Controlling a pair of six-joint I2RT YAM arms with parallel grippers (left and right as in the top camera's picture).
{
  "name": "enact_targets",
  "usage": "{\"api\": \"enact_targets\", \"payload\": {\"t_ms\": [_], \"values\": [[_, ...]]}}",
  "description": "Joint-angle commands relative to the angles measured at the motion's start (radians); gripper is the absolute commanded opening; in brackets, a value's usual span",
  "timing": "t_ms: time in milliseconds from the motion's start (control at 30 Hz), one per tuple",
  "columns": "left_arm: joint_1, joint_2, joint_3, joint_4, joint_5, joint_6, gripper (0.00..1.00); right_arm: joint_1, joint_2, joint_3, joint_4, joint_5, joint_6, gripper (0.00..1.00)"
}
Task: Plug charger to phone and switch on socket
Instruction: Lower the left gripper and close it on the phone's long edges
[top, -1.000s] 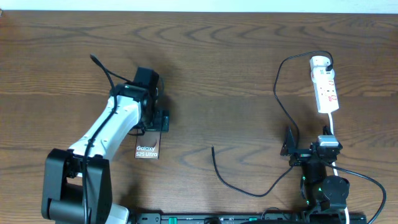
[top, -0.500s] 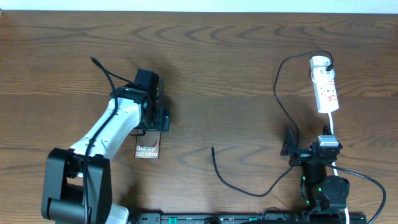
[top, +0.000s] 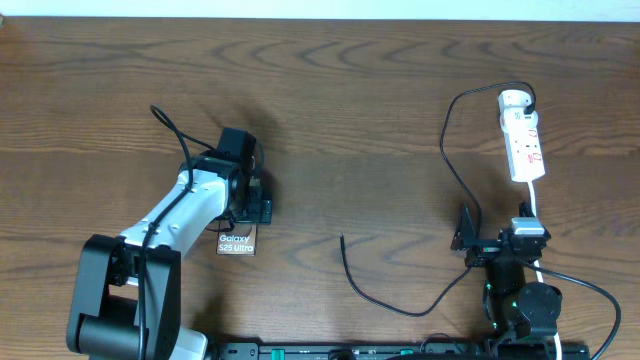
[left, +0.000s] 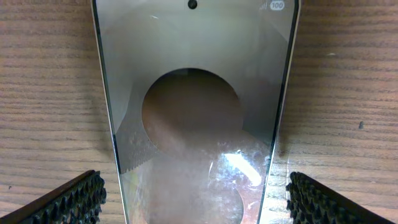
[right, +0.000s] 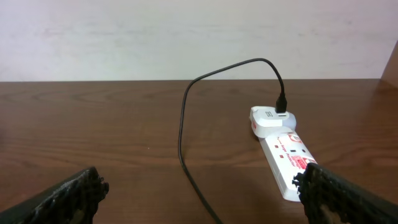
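The phone (top: 236, 242) lies flat left of centre, its "Galaxy" lettering towards the table's front. My left gripper (top: 256, 207) is open and hangs over the phone's far end. In the left wrist view the glossy phone (left: 193, 93) lies between the two fingers (left: 196, 193), with a gap on each side. The charger cable (top: 375, 298) runs from the socket (top: 523, 140) in a long loop to a free tip at centre front. My right gripper (top: 490, 243) is open and empty near the front edge. In its wrist view (right: 199, 193) the cable (right: 181, 130) and the socket (right: 283, 149) lie ahead.
The socket's white cord (top: 534, 212) runs towards the right arm's base. The charger's far end is plugged into a white adapter (right: 272, 118) at the socket's top. A black robot cable (top: 165, 118) sticks out behind the left arm.
My left gripper has moved towards the front and lower over the phone, covering more of its far end. The right arm, cable and socket have not moved.
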Motion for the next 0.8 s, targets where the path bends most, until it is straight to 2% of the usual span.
{"api": "enact_targets", "payload": {"t_ms": [0,767], "values": [[0.0,-0.012,0.002,-0.002,0.01,0.002,0.92,0.007,-0.005,-0.001,-0.004,0.008,0.01,0.99],[0.0,-0.011,-0.048,0.065,0.009,0.021,0.93,0.007,-0.005,-0.001,-0.004,0.008,0.01,0.99]]}}
